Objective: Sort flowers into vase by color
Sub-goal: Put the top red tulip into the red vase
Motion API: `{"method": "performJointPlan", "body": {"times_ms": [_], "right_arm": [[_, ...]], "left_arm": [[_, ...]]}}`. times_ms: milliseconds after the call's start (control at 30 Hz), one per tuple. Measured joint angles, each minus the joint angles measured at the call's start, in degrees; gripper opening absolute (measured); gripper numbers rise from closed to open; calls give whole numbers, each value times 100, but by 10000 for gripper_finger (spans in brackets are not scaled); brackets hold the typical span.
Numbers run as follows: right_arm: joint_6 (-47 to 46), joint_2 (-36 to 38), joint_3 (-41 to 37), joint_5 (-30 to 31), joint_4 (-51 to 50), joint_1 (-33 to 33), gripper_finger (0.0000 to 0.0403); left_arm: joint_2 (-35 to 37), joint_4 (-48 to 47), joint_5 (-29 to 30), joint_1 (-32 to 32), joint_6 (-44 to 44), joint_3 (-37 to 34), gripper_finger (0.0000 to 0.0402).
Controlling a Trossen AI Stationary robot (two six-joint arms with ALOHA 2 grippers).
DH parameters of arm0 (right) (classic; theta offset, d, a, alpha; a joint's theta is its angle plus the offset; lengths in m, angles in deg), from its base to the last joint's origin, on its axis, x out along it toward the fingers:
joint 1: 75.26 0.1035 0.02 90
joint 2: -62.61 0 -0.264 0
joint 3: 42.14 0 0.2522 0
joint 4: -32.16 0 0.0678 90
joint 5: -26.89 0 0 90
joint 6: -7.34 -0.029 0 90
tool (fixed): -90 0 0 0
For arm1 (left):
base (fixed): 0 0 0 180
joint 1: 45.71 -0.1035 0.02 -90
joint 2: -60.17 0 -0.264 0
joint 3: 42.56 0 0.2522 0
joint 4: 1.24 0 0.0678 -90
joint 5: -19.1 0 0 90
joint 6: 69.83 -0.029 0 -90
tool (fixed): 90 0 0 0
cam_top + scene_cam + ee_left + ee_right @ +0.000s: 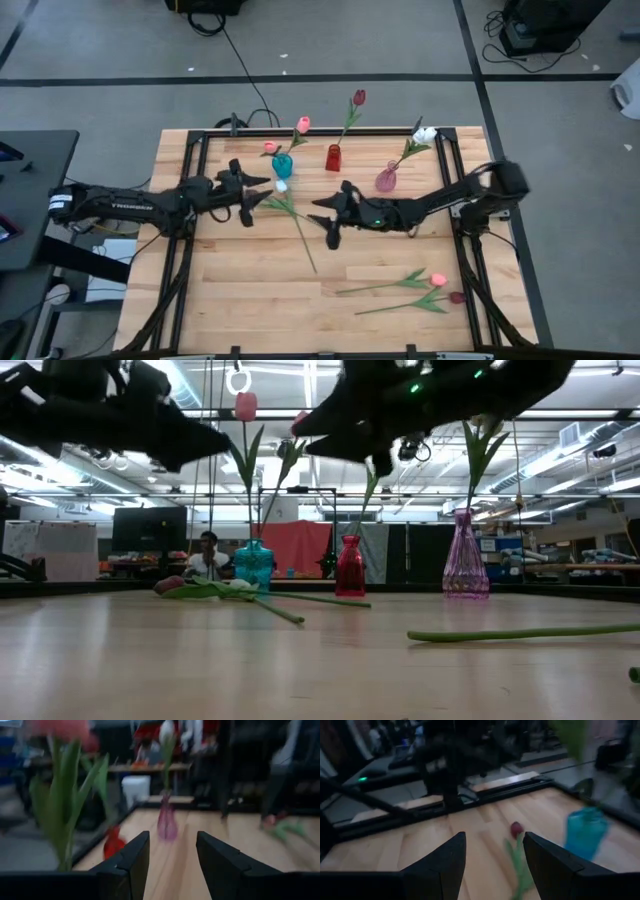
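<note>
With both the left gripper [262,192] and right gripper [322,216] open and empty above the surface's middle, the loose flower [290,209] between them looks light and floppy, best pinched mid-stem.

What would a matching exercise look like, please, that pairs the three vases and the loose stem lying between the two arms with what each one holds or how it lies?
Column one:
1. teal vase
2. red vase
3. pink vase
4. loose stem

Column two:
A. holds a white tulip
B. holds pink tulips
C. holds a dark red tulip
D. lies flat on the table

Pairs: 1-B, 2-C, 3-A, 4-D.
</note>
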Motion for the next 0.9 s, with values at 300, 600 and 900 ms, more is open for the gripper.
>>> {"method": "performJointPlan", "body": {"times_ms": [300,600,900], "right_arm": [[-9,-1263,1079,-163,-669,-165,210],[-53,-1237,1966,-145,-2378,-216,210],[-231,-1568,1920,-140,-2427,-525,210]], "left_arm": [[116,467,-154,223,-176,0,167],[1839,-1486,103,286,-151,0,167],[2754,-2519,101,485,-165,0,167]]}}
